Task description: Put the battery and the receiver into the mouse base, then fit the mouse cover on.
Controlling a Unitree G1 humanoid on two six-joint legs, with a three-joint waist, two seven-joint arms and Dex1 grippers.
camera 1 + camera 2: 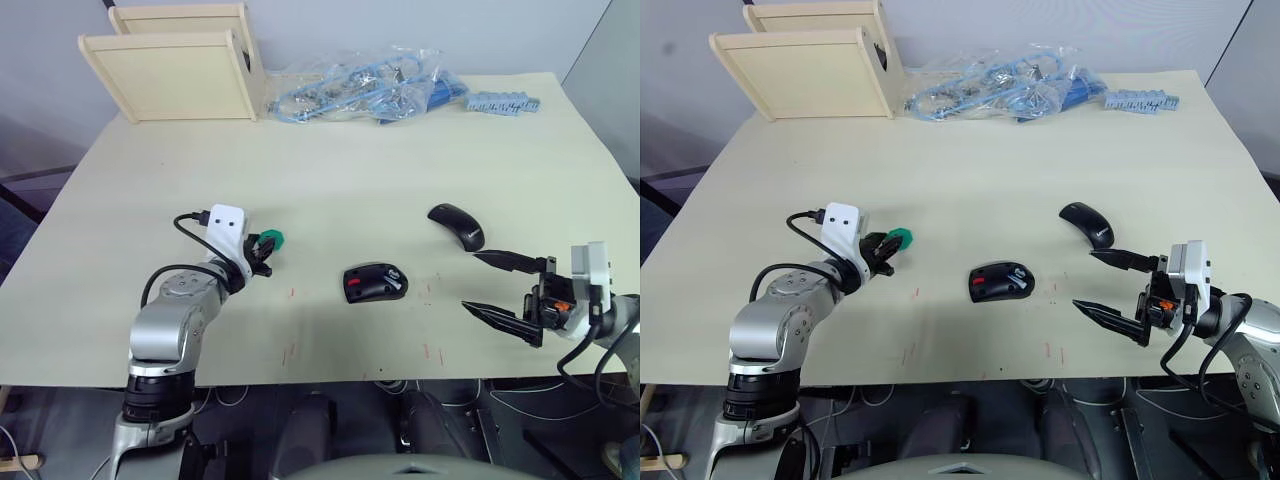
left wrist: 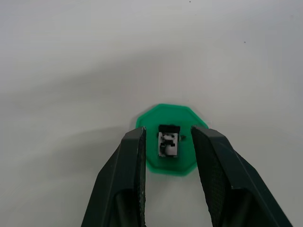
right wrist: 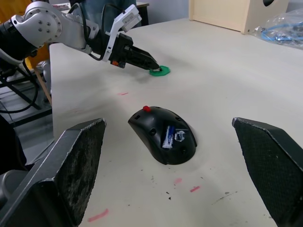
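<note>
Straddled by the left pincer (image 2: 165,156), whose fingers stand narrowly apart without touching it, the receiver (image 2: 167,142) sits on a green disc (image 2: 171,142) left of the mouse base (image 1: 374,283), where the battery (image 3: 168,137) already lies; right pincer (image 1: 500,285) gapes wide.

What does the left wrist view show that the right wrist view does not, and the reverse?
Left wrist view: the small dark-and-silver receiver lying on the green toothed disc, between the open left hand's fingers.
Right wrist view: the black oval mouse base with the silvery, blue-ended battery seated inside, framed by the wide-open right hand.
Both: the disc, the left hand and the pale table.
</note>
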